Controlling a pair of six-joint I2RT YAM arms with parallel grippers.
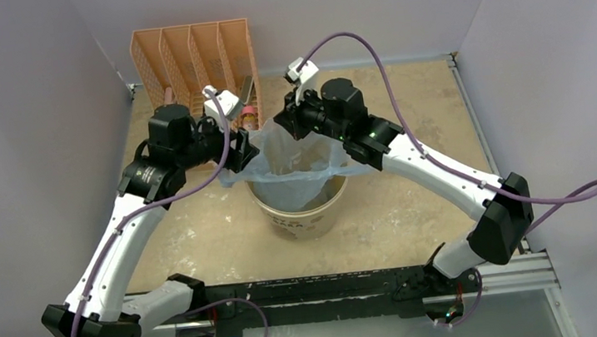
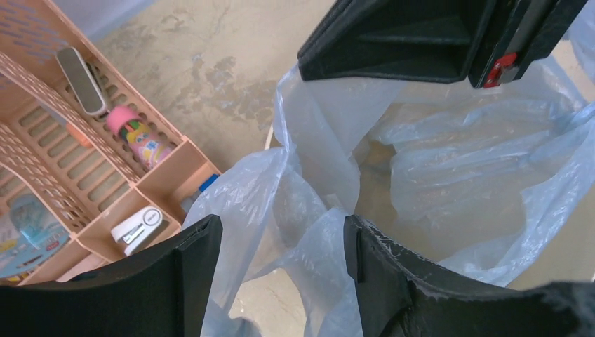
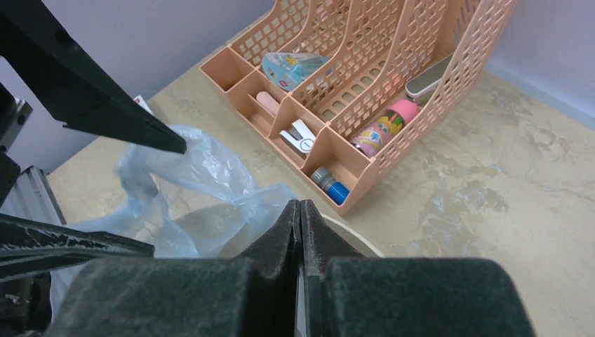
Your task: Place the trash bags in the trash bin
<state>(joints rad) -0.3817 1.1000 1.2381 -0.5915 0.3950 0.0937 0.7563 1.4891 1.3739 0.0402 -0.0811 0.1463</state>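
Observation:
The cream trash bin (image 1: 304, 214) stands mid-table between the arms. A light-blue translucent trash bag (image 1: 295, 165) is spread over its mouth and sags inside. My right gripper (image 1: 292, 125) is shut on the bag's far edge and holds it up; in the right wrist view its jaws (image 3: 301, 205) meet with a sliver of film between them, above the bin's rim (image 3: 359, 236). My left gripper (image 1: 243, 153) is at the bag's left edge. It is open (image 2: 279, 235), with loose folds of the bag (image 2: 316, 253) lying between its fingers.
An orange mesh file organizer (image 1: 191, 58) stands at the back left, close behind the left gripper. Its front compartments hold a stapler (image 3: 300, 137), a pink bottle (image 3: 382, 126) and other small items. Grey walls enclose the table on three sides.

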